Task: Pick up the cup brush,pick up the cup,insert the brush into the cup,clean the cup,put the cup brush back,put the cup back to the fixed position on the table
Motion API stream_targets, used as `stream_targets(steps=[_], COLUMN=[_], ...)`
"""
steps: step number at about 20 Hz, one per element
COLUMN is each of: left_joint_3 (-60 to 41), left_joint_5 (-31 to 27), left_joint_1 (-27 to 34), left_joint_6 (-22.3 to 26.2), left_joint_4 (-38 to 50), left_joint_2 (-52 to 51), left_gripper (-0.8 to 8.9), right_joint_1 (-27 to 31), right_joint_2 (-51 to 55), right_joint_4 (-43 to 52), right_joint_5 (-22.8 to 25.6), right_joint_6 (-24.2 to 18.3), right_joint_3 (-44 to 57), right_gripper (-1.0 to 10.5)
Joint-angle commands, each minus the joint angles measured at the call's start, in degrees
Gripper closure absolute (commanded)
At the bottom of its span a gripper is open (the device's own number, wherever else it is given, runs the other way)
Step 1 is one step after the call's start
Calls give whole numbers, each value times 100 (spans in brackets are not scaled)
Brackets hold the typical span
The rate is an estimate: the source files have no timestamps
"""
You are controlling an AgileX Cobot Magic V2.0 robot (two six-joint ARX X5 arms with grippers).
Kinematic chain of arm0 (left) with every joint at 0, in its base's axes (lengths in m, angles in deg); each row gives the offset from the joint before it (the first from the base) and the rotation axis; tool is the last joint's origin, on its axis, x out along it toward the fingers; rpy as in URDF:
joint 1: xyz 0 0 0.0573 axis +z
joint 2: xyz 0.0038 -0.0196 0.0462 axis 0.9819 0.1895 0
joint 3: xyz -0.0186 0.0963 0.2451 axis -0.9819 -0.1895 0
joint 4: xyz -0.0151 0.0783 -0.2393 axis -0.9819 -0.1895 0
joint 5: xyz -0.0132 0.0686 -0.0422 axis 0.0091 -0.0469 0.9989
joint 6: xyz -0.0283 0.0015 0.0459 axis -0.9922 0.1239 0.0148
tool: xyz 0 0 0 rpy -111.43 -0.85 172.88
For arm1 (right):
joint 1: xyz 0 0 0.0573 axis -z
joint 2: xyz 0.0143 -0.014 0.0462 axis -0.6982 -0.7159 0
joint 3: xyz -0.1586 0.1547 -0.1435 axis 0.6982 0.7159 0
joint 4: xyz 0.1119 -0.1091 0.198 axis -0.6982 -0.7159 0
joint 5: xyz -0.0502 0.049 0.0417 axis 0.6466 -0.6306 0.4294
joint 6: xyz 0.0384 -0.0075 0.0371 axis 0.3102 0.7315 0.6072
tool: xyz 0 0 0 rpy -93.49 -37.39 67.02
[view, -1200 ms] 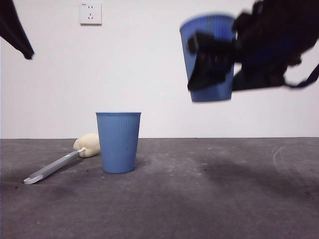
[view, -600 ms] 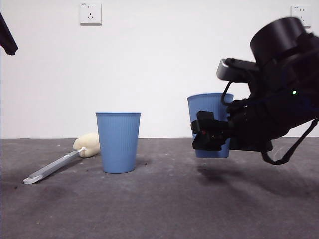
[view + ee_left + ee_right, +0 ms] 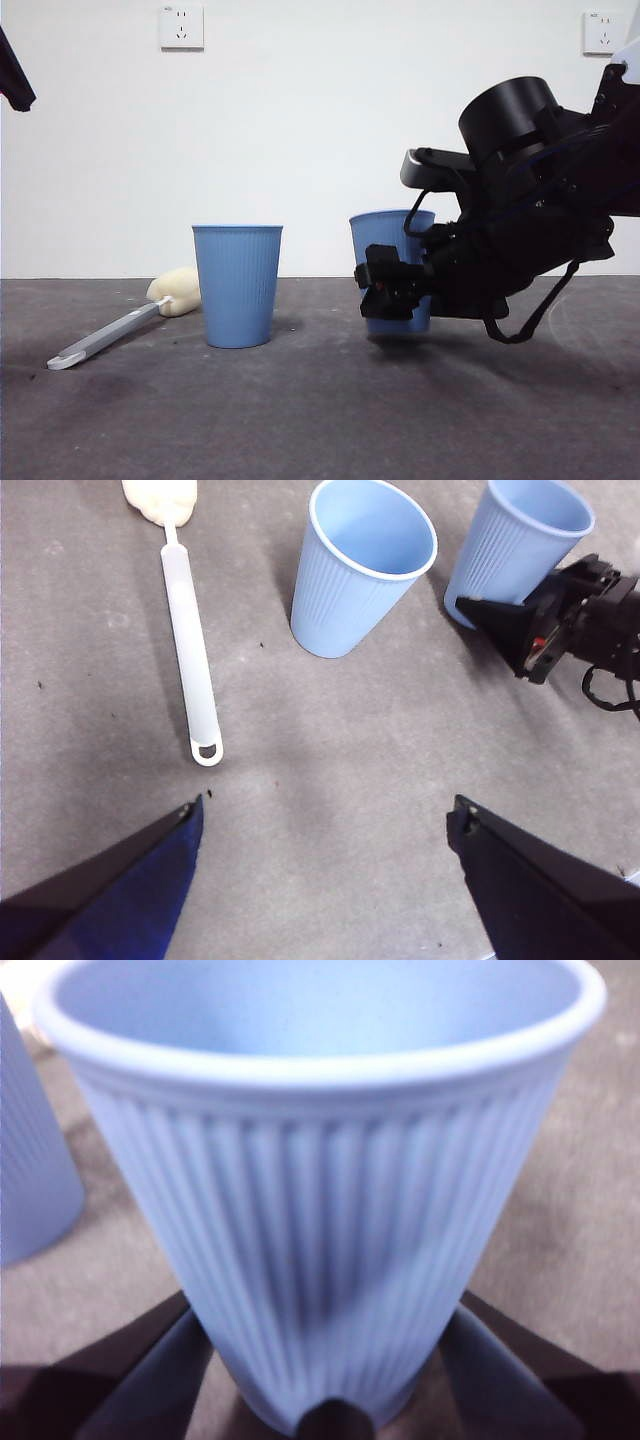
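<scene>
As the right gripper (image 3: 388, 290) comes down, the cup (image 3: 392, 262) is at or just off the bench (image 3: 300, 420).
L to R: cup brush (image 3: 120, 328) lying flat, second cup (image 3: 237, 285) upright, held cup lower than 1 s ago. Jaws closed on its lower ribbed wall; thin, light plastic, prob. squashes, so grip low and gently. Left gripper (image 3: 320, 880) open, empty.
</scene>
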Motion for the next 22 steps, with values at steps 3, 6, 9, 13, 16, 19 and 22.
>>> stream_targets(steps=[3, 6, 9, 13, 16, 19, 22], left_joint_3=[2, 2, 2, 2, 2, 2, 2], left_joint_5=[-2, -7, -2, -2, -7, -20, -20], left_joint_1=[9, 9, 9, 9, 9, 9, 9], left_joint_6=[90, 92, 92, 92, 92, 90, 90], left_joint_4=[13, 11, 9, -116, -166, -205, -203], left_joint_2=[28, 28, 31, 28, 28, 28, 33], left_gripper=[404, 404, 404, 404, 404, 404, 404], right_joint_1=[2, 0, -2, -2, -7, -7, -7], right_joint_2=[-149, -149, -149, -146, -144, -79, 22], right_joint_4=[-127, -361, -802, -1217, -1268, -1386, -1593], right_joint_5=[-17, -17, -17, -20, -63, -111, -109], right_joint_6=[-79, -79, -59, -59, -39, -39, -37], right_joint_3=[-15, -15, -15, -15, -15, -15, -17], right_gripper=[962, 962, 931, 655, 590, 519, 431])
